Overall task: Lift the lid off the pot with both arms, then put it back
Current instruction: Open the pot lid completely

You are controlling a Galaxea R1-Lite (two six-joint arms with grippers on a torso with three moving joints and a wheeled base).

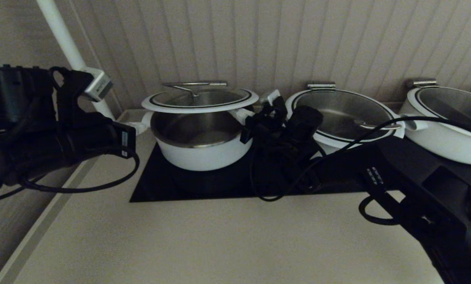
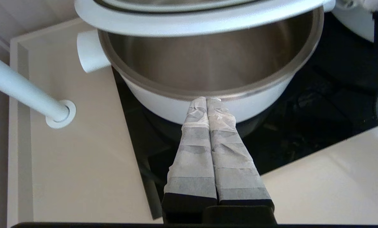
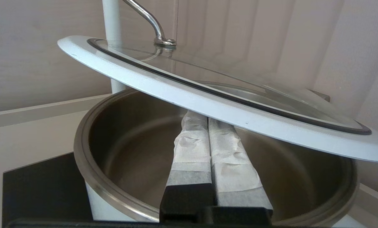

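Glass-centred and white-rimmed, the lid [image 1: 200,99] is shown propped up at a tilt on the pot [image 1: 201,144], which is seated on a black mat [image 1: 156,185] at 12 o'clock on the counter [image 1: 219,240]. The left gripper [image 2: 207,99], at 9 o'clock of the pot, is pressed shut on nothing, its taped fingertips [image 2: 219,110] in the air just short of the steel rim. The right gripper [image 3: 204,118], at 3 o'clock, is likewise clenched empty, its tips tucked beneath the lid's rim. Two wider pots [image 1: 344,116] are seen at 2 o'clock.

Both end effectors [image 2: 207,100] [image 3: 208,117] closed, extended forward.
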